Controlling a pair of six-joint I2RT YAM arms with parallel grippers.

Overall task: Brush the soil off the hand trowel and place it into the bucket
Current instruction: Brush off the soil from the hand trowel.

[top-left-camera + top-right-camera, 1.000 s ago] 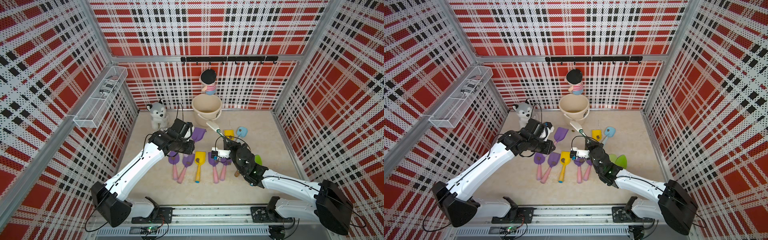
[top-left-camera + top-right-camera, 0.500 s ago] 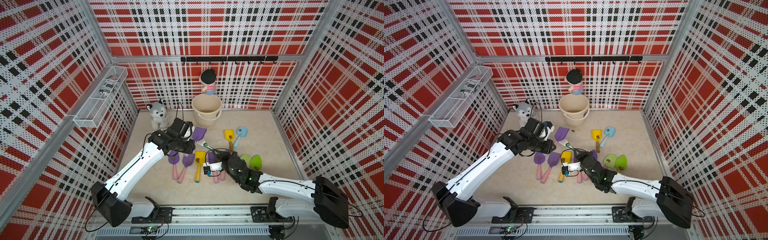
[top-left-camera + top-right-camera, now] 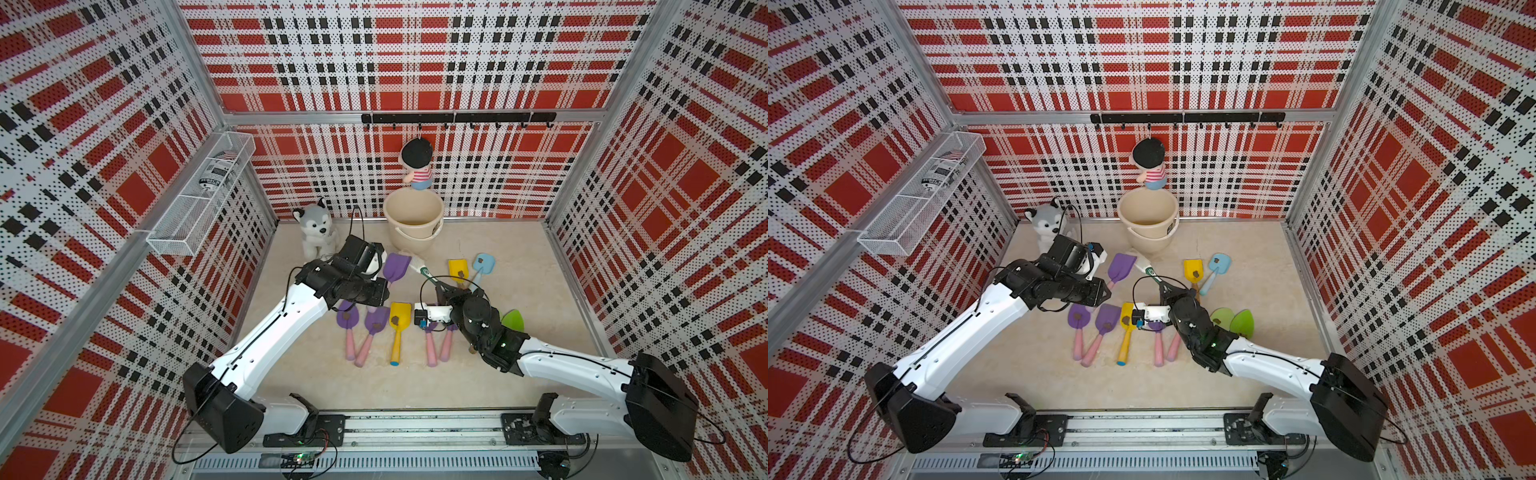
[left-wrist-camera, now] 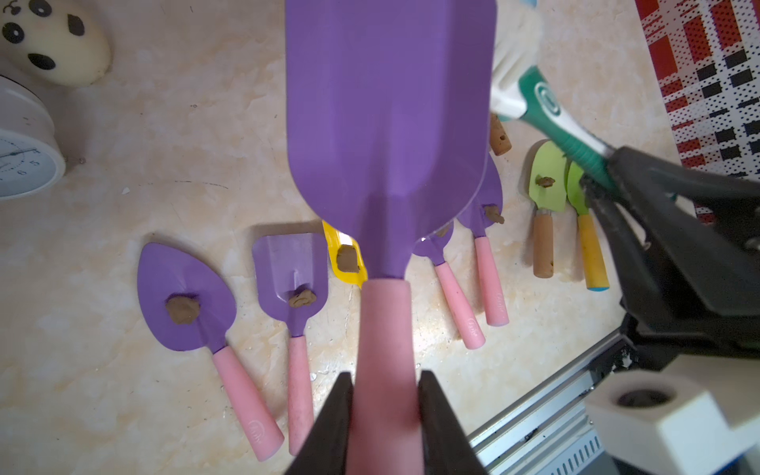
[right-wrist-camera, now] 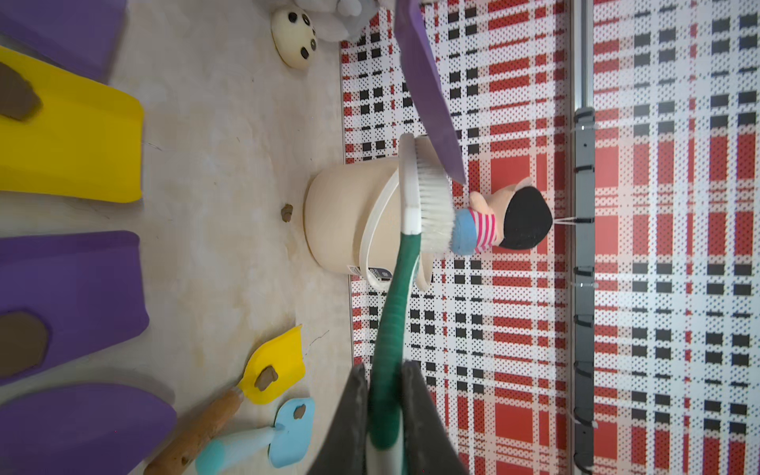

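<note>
Clamping the purple trowel [image 4: 390,103] is the left pincer [image 4: 386,374]; the right pincer [image 5: 384,370] clamps the brush [image 5: 397,283].

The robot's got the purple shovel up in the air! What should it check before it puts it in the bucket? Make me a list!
1. Left hand shut on the pink handle of the purple trowel: ok.
2. Blade brushed clean: ok on the face the left wrist view shows; the other face, cannot tell.
3. Right hand shut on the brush: ok.
4. Brush out of the trowel's way: not ok, its bristles sit right by the blade's tip.
5. Bucket upright with its mouth open: ok.
</note>
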